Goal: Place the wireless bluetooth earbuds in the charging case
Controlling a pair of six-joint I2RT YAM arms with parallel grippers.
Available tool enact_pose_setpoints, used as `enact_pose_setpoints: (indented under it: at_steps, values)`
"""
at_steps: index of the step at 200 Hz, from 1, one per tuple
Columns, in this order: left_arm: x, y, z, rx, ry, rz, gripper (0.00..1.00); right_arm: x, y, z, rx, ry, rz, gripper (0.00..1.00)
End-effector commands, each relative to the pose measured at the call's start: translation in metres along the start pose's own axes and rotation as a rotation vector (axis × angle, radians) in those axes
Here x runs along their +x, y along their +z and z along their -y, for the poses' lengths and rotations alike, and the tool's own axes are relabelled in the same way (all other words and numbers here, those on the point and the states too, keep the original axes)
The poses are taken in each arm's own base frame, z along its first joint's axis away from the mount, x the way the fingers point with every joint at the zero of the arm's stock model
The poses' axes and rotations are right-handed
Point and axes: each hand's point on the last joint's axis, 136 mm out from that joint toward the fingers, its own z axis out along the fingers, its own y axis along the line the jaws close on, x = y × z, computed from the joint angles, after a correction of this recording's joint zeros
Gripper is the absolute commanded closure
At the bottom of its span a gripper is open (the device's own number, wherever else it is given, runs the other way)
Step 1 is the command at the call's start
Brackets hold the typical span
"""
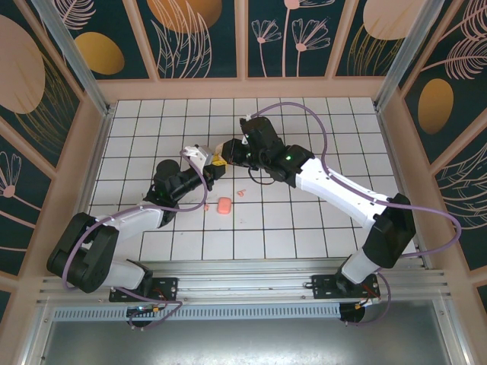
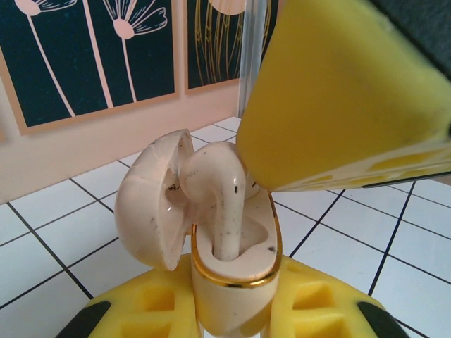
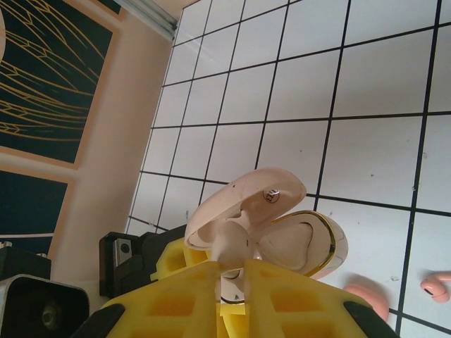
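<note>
**Earbud held in the open charging case**

The charging case [image 2: 232, 282] is clamped between the fingers of the left gripper [image 1: 211, 161], its lid [image 2: 151, 197] swung open. From the left wrist, one earbud [image 2: 222, 190] is seen standing stem-down in a slot of the case, its head touched by a yellow finger [image 2: 331, 91]. From the right wrist, the right gripper [image 3: 236, 282] is seen closed on that earbud. On the tiled surface [image 1: 304, 220] nearby, a salmon-pink box [image 1: 224, 205] is flanked by a loose earbud [image 1: 241, 193] and a tiny pink bit [image 1: 205, 207], all clear of the grippers.
</note>
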Motion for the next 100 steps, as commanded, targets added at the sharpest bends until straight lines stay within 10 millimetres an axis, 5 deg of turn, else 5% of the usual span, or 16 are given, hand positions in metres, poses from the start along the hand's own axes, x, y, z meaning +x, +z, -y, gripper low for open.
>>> enact_pose_setpoints:
  at_steps: [1, 100]
  values:
    - [-0.017, 0.0, 0.005, 0.018, 0.041, 0.048, 0.87, -0.01, -0.004, -0.011, -0.032, -0.016, 0.018, 0.83]
    - [-0.018, -0.001, 0.006, 0.019, 0.042, 0.05, 0.87, -0.026, -0.022, -0.009, -0.004, -0.045, 0.075, 0.73]
